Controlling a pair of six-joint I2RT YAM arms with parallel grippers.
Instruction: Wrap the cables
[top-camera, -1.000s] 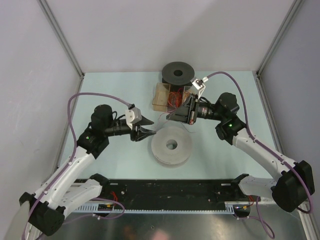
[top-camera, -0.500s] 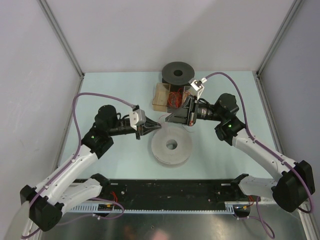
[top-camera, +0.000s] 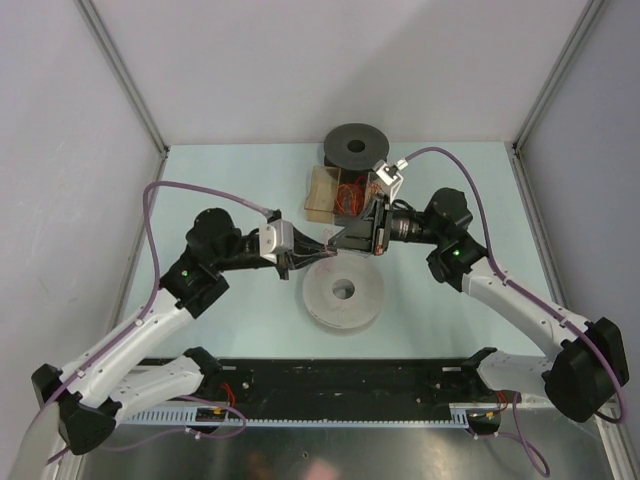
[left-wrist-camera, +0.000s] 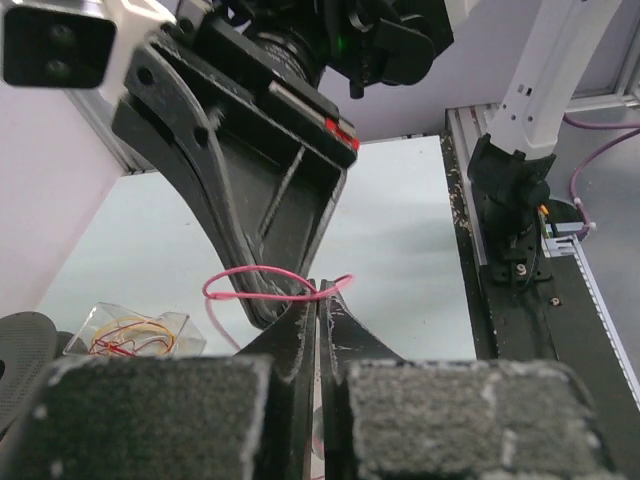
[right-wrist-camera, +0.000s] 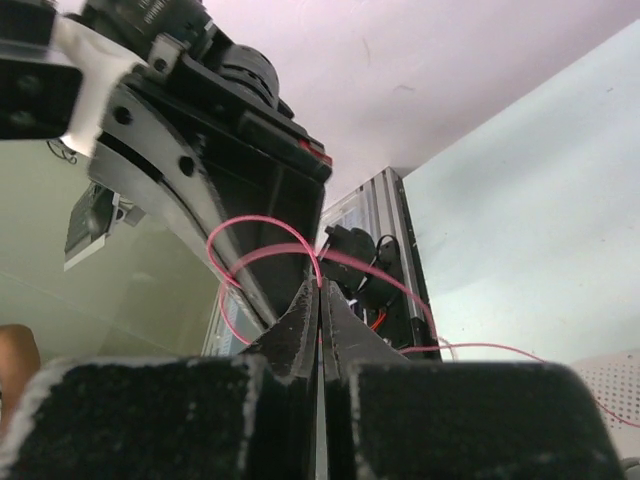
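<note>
1. The desk (top-camera: 230, 180), a smooth pale mint surface, is carrying everything beneath both sets of fingers.
2. A pale grey disc (top-camera: 343, 291), round and flat with a centre hole, is lying on the desk just on the near side of the meeting fingertips. Its surface is showing a fine dotted texture in the right wrist view.
3. A black disc (top-camera: 355, 147), matte and also holed, is sitting beyond the right fingers at the far edge of the desk.
4. A clear plastic box (top-camera: 325, 192) is resting just beyond the fingertips, holding a tangle of thin red and yellow wires.
5. The right fingers (top-camera: 335, 243), black angular plastic, are pressing fully together and pinching the cable at their tips.
6. The left fingers (top-camera: 318, 254) are likewise closing tight, tip to tip with the right fingers, and nipping the same cable. Coarse grey pads (left-wrist-camera: 150, 420) are showing at their base.
7. The cable (left-wrist-camera: 255, 272), a thread-thin pink wire, is arching in a loose loop between the two pinched tips, off the desk.
</note>
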